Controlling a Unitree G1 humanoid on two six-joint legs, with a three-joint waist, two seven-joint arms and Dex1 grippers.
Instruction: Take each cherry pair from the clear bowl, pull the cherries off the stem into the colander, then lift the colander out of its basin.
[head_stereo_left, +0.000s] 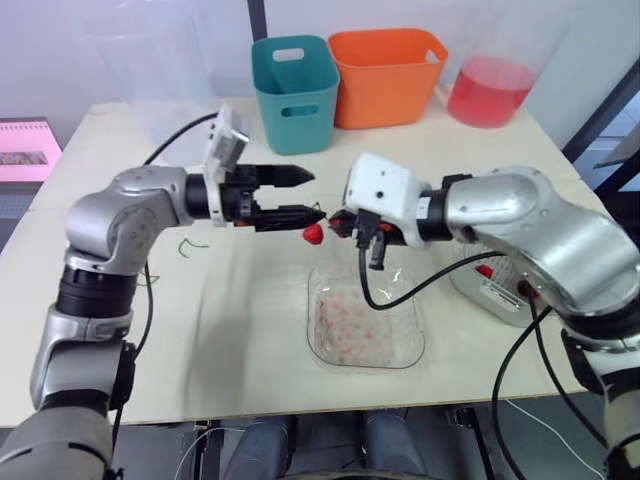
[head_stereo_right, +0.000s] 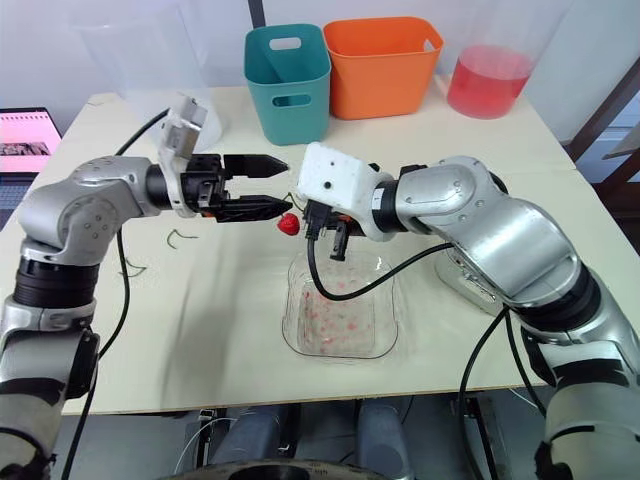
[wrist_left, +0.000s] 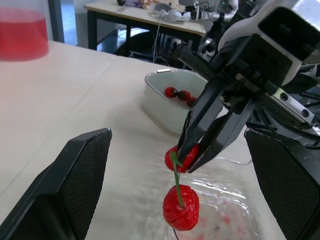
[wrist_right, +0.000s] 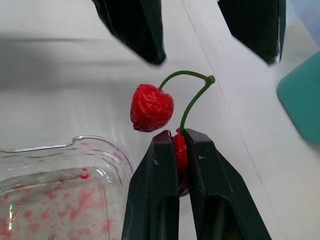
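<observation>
While the right gripper was clamped shut on one cherry of the cherry pair, the other cherry hung free from the arched green stem, a little lower and on the robot's left side. The pair was held in the air over the middle of the table, near the far rim of the clear bowl.

Taking twelve o'clock as the table edge farthest from the robot, the right gripper reached in from three o'clock. The left gripper reached in from nine o'clock with its two fingers spread apart, gripping nothing. Its tips stood just beside the pair, one above it and one level with it, and I could not see them touching it.

The clear bowl sat on the table below, smeared inside with red juice. At three o'clock from it, partly hidden behind the right arm, stood a white tub with several dark cherries in it. A few loose stems lay on the tabletop at ten o'clock from the bowl.

Farther out, at twelve o'clock, a teal bin and an orange bin stood side by side, touching. A clear jug of red liquid stood at one o'clock.
</observation>
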